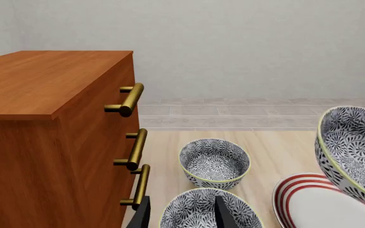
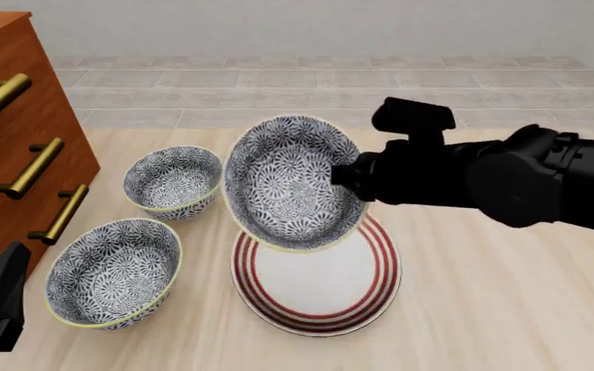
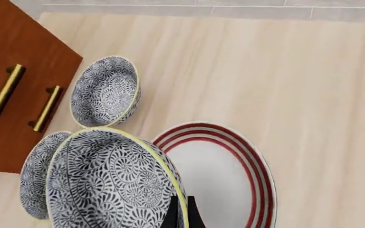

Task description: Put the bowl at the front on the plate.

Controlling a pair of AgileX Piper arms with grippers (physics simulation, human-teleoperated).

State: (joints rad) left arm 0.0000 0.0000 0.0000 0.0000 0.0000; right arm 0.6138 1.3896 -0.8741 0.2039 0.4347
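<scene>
Right gripper [image 2: 346,179]: pinching the rim of the bowl [image 2: 288,182], one finger inside, one outside.
Bowl: lifted and tilted on edge, its opening facing the front camera, hanging above the far part of the plate [image 2: 318,286]; clear of the plate surface.
Plate: flat on the table [image 2: 483,294], below the right gripper.
Left gripper [image 1: 181,213]: fingers spread apart, poised beside a second bowl [image 2: 114,270].
Third bowl [image 2: 173,182]: beyond the left gripper, near the wooden drawer cabinet [image 2: 13,154].
</scene>
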